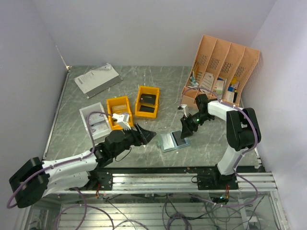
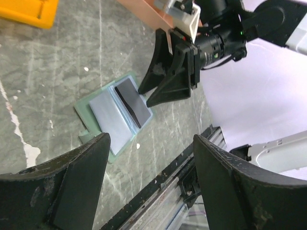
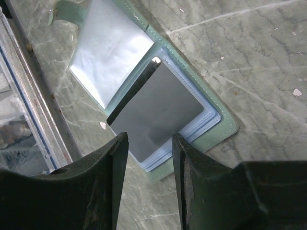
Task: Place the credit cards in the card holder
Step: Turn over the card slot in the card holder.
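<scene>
Nearest me, my left gripper (image 1: 147, 135) hangs just short of the card holder (image 1: 165, 143), jaws spread wide and gripping nothing. The holder lies open and flat on the grey marbled table (image 1: 144, 79), close to the near rail and between the two arms, with its pale clear sleeves facing up. A dark grey card (image 3: 158, 103) rests on the right-hand stack of sleeves, a little askew. I cannot tell whether its edge sits inside a pocket or only on top.

My right gripper (image 3: 149, 141) hovers directly over that card's right edge, fingers parted and pinching nothing. I judge we are mid-insertion on this card. The next move calls for a light push along the sleeve's line, with the left arm pinning the cover so the holder does not slide.

Farther back stand two yellow bins (image 1: 119, 111) with dark items inside — more cards, perhaps. To the right of them is the peach desk organiser (image 1: 225, 60). No brand or writing is readable anywhere, not even on the card face.
</scene>
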### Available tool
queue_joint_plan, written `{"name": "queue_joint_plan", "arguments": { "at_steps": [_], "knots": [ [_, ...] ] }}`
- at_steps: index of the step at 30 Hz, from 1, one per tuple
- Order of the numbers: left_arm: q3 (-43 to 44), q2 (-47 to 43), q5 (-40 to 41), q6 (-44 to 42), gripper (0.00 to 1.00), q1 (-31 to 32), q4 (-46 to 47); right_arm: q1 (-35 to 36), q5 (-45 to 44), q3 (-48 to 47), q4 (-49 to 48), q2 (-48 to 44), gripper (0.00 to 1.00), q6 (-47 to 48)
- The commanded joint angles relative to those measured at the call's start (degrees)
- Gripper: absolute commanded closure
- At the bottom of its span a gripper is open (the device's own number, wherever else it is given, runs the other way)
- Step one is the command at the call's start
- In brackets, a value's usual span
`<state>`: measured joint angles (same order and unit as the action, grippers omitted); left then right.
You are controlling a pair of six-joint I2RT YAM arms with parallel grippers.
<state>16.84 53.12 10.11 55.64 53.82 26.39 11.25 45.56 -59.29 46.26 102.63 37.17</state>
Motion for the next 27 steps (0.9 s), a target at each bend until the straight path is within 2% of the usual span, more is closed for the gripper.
{"name": "queue_joint_plan", "arguments": {
  "at_steps": [1,5,8,15,27],
  "knots": [
    [-0.38,5.6,-5.9,0.51,0.2,-0.24,10.5,0.42,-1.58,-1.06,-0.77,1.44,0.58,-0.76],
    [3.85,14.06,-10.59,0.06,0.28,-0.27,11.68,0.44,-3.09,-0.84,-1.38,1.86,0.57,-1.59],
    [7.37,20.44,-13.57,-0.58,0.38,-0.08,10.66,0.44,-3.69,-0.34,-2.23,0.72,0.57,-2.31],
    [10.75,32.31,-17.2,0.55,0.62,0.32,15.53,0.36,-4.18,0.22,-2.66,-1.94,0.56,-2.45],
    [17.93,45.76,-20.22,1.33,0.78,1.26,15.85,0.42,-1.29,-1.09,-0.49,0.45,0.57,-0.85]
  ]
}}
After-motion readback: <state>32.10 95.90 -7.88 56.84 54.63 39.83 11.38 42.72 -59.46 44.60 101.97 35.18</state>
